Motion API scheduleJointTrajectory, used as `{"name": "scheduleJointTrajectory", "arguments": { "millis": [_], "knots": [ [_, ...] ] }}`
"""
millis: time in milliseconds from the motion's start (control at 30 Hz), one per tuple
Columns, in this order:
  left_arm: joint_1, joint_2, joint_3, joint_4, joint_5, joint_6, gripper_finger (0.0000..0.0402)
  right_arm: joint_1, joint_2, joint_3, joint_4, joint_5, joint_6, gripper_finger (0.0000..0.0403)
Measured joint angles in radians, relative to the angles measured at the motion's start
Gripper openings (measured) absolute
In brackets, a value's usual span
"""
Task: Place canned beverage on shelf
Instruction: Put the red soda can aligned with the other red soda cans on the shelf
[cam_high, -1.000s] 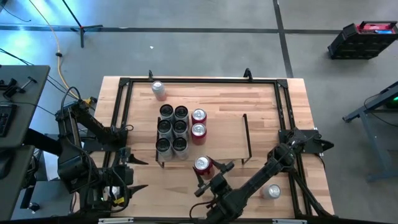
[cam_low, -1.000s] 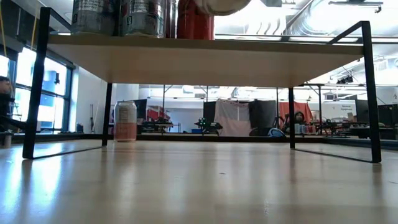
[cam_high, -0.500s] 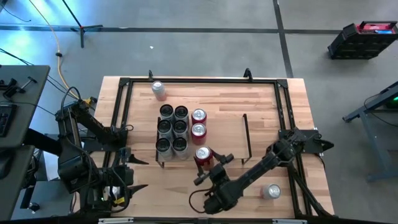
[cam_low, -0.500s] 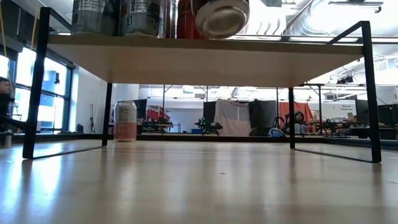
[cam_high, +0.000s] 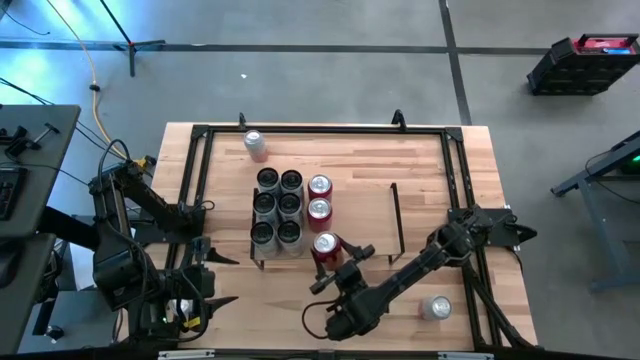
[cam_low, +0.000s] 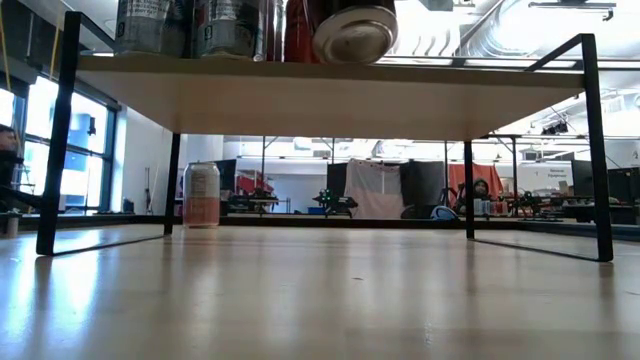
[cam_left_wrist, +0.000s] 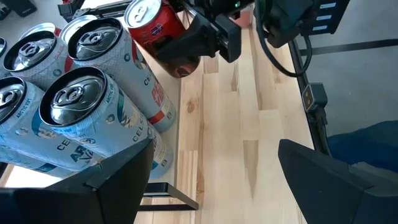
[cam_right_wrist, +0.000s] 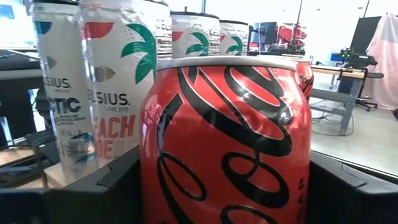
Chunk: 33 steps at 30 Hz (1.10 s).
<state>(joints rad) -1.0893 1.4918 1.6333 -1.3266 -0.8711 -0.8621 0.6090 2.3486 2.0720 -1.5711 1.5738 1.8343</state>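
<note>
The shelf (cam_high: 365, 215), a low light-wood board on black wire frames, carries several white cans (cam_high: 277, 206) and two red cans (cam_high: 319, 197). A third red can (cam_high: 325, 245) is at the shelf's near edge, in line with those two, with my right gripper (cam_high: 336, 264) shut on it. The low view shows this can's base (cam_low: 355, 32) from below, over the board's near edge (cam_low: 330, 95). At the table's left side, my left gripper (cam_left_wrist: 211, 186) stands open with nothing between its fingers, facing the white cans (cam_left_wrist: 81, 118). My right gripper pinches the red can's side wall (cam_right_wrist: 155, 174) between its two fingers (cam_right_wrist: 93, 193), one on either side. The fingers come in level from the table's near side. The can is tilted in the hold, and its base does not lie flat on the board.
A peach-and-white can (cam_high: 254, 142) stands on the table beyond the shelf's far left corner, also in the low view (cam_low: 201, 195). Another can (cam_high: 435, 307) stands near the table's near right corner. The right half of the shelf board is bare.
My right gripper has carried the red can toward the table's far edge, up to the shelf's near edge. In the low view the can's base has come into sight over the board and sunk a little. The can is held tilted.
</note>
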Motion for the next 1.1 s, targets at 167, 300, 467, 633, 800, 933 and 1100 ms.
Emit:
{"name": "scheduleJointTrajectory", "arguments": {
  "millis": [167,300,467,633,800,933,1100],
  "knots": [
    [0.0,0.0,0.0,0.0,0.0,0.0,0.0335,-0.014,0.0,0.0,0.0,-0.001,0.006,0.0301],
    [0.0,0.0,0.0,0.0,0.0,0.0,0.0335,-0.016,0.0,0.0,0.0,-0.002,0.006,0.0302],
    [0.0,0.0,0.0,0.0,0.0,0.0,0.0335,-0.016,0.0,0.001,0.0,-0.002,0.001,0.0303],
    [0.0,0.0,0.0,0.0,0.0,0.0,0.0335,-0.016,0.0,0.001,0.0,-0.002,0.0,0.0303],
    [0.0,0.0,0.0,0.0,-0.003,-0.001,0.0335,-0.016,0.0,0.001,0.0,-0.001,-0.002,0.032],
    [0.0,0.0,0.0,0.0,-0.003,0.0,0.0335,-0.016,0.0,0.002,0.0,-0.001,-0.002,0.0344],
    [0.0,0.0,0.0,0.0,-0.003,0.0,0.0335,-0.016,0.0,0.002,0.0,-0.002,-0.002,0.035]
  ]
}}
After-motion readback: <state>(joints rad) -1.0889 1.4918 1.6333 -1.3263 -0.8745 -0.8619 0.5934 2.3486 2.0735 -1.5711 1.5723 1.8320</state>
